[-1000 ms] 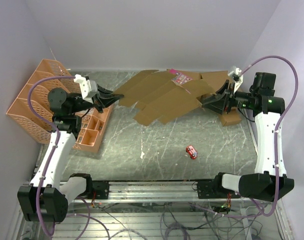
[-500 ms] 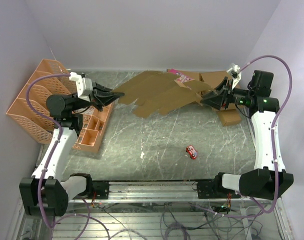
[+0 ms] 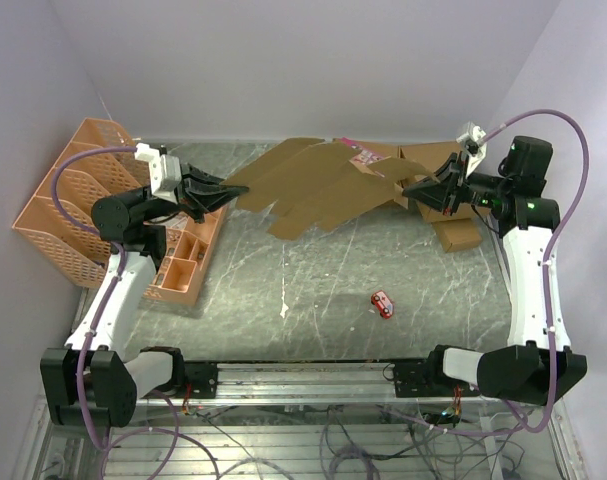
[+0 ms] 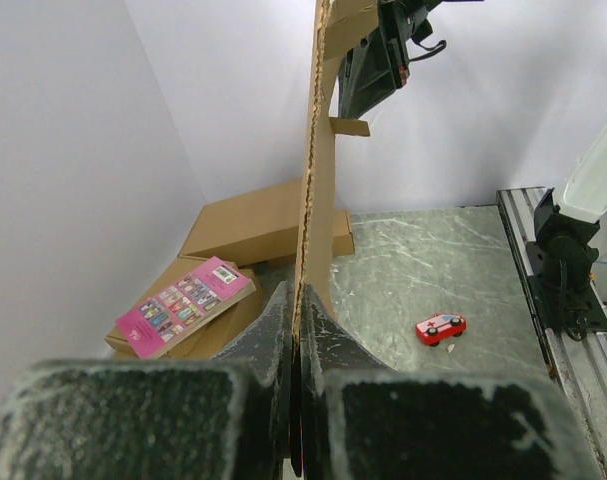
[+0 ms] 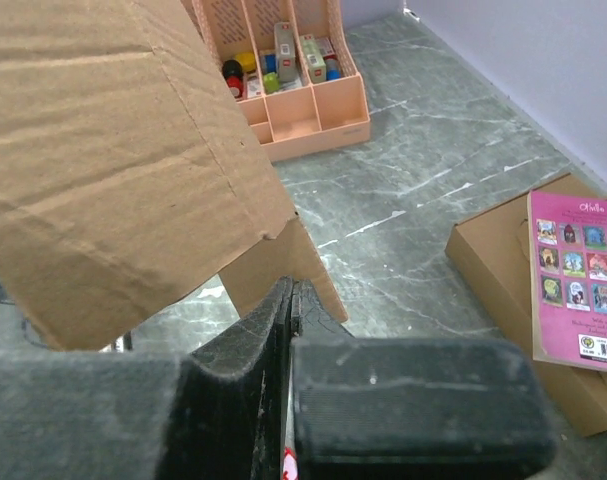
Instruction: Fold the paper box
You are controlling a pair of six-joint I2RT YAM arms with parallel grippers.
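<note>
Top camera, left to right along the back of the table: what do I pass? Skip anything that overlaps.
orange organizer → left gripper → paper box, still unfolded and gripped at its left end → right gripper

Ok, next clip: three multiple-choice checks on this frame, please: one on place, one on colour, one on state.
1. Where is the toy car? A. on the table B. on a shelf C. on the floor
2. What colour is the booklet? A. green B. pink C. white
3. How is the paper box? A. folded shut B. lying flat on the table C. unfolded, pinched by the left hand
Answers: A, it sits on the marble top; B, its cover is pink; C, only the left hand is shut on its edge.
</note>
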